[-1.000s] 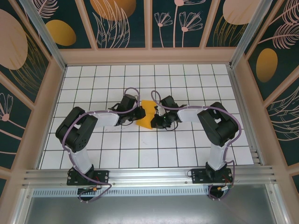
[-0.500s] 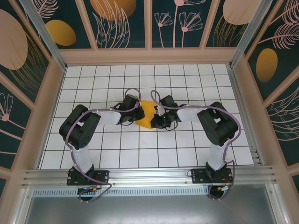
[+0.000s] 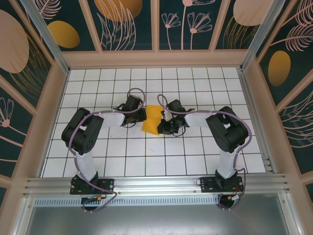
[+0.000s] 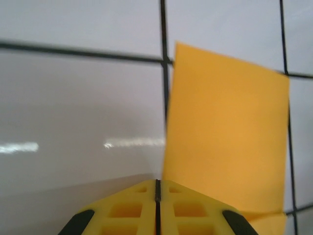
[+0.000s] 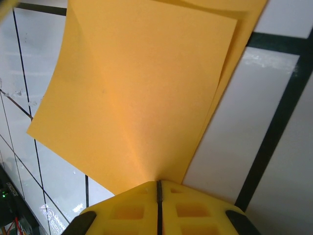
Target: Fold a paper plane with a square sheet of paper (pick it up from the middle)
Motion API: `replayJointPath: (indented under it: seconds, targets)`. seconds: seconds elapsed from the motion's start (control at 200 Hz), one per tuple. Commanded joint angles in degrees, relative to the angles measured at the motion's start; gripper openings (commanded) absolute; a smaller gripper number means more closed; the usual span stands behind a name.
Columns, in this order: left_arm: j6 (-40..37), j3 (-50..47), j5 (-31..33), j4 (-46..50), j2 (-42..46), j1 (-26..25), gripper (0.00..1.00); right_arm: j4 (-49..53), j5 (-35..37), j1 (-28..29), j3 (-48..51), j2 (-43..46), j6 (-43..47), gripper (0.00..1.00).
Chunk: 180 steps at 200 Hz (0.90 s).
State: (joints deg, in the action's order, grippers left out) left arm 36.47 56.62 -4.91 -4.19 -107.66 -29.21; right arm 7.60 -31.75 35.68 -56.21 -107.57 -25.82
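A white tiled floor with dark grid lines fills a boxed stall: pale wooden framing, dark leaf-and-oval panels on three sides and a metal rail along the near edge. The square sheet of paper sits mid-floor between the two wrists, already folded into doubled layers. Its long axis runs from far to near, with the near end leaning a little left. The right gripper has its yellow jaws pressed together on the sheet's right edge – creases fan out from the pinch. The left gripper is closed too, with its tips at the sheet's left edge – whether it pinches paper is unclear.
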Motion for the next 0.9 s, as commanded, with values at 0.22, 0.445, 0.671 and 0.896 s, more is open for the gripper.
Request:
replayJointPath:
  seconds: [0.22, 0.445, 0.671, 0.896]
  targets:
    - [-0.58, -2.98, -7.91, -4.45, 9.06, 0.81, 0.12, 5.59, 7.36, 0.09, 1.54, -3.00, 0.69, 0.10]
    - [3.30, -6.82, -14.07, -8.94, 7.04, -1.27, 0.08, 5.24, 7.08, 0.08, 1.59, -2.87, 0.56, 0.10]
    - [4.52, -5.74, -13.24, -9.00, 2.58, -2.05, 0.06, 4.50, 6.47, 0.02, 1.62, -2.33, 0.60, 0.10]
    - [4.40, -4.68, -10.21, -6.31, 0.18, -2.08, 0.04, 3.27, 5.24, -0.24, 0.94, -0.83, 0.70, 0.10]
